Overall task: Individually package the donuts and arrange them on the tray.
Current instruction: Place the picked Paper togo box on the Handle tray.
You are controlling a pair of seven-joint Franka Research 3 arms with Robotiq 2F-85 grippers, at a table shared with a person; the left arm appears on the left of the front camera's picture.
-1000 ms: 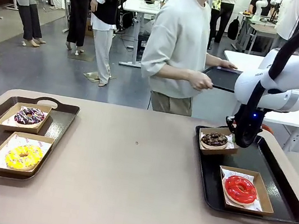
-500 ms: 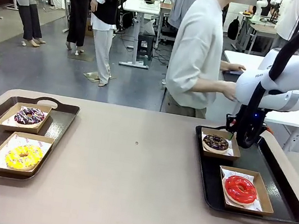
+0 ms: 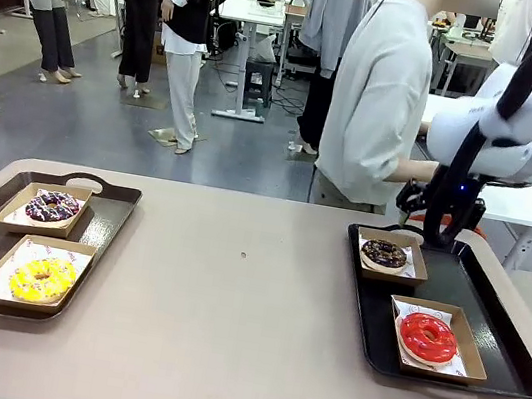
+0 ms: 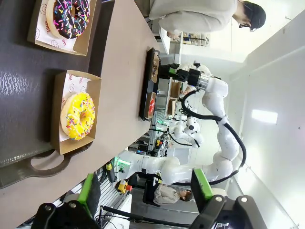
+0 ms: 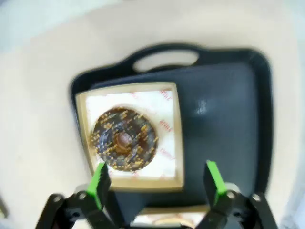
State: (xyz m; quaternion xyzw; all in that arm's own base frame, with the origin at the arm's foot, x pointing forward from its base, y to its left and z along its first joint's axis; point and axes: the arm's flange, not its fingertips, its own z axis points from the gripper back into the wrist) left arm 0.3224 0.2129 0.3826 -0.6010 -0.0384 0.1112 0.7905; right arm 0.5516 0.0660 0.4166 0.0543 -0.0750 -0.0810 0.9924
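The chocolate donut (image 3: pixel 384 253) (image 5: pixel 124 138) lies in its cardboard box at the far end of the right black tray (image 3: pixel 479 294) (image 5: pixel 224 119). The red donut (image 3: pixel 427 338) sits boxed nearer on the same tray. My right gripper (image 3: pixel 435 229) (image 5: pixel 155 183) hangs open just above and behind the chocolate donut's box, with nothing between its fingers. On the left tray (image 3: pixel 111 221) (image 4: pixel 19 95) are the boxed purple donut (image 3: pixel 52 207) (image 4: pixel 71 16) and the boxed yellow donut (image 3: pixel 42 278) (image 4: pixel 78 116). My left gripper (image 4: pixel 145 188) stands open, well clear of that tray.
A person (image 3: pixel 379 96) stands at the table's far edge by the right tray, turned away. The broad middle of the beige table (image 3: pixel 235 296) lies between the two trays. White tables and other people stand farther back.
My right gripper has set the chocolate donut's box flat on the tray, opened and risen off it. The person has turned away toward the right.
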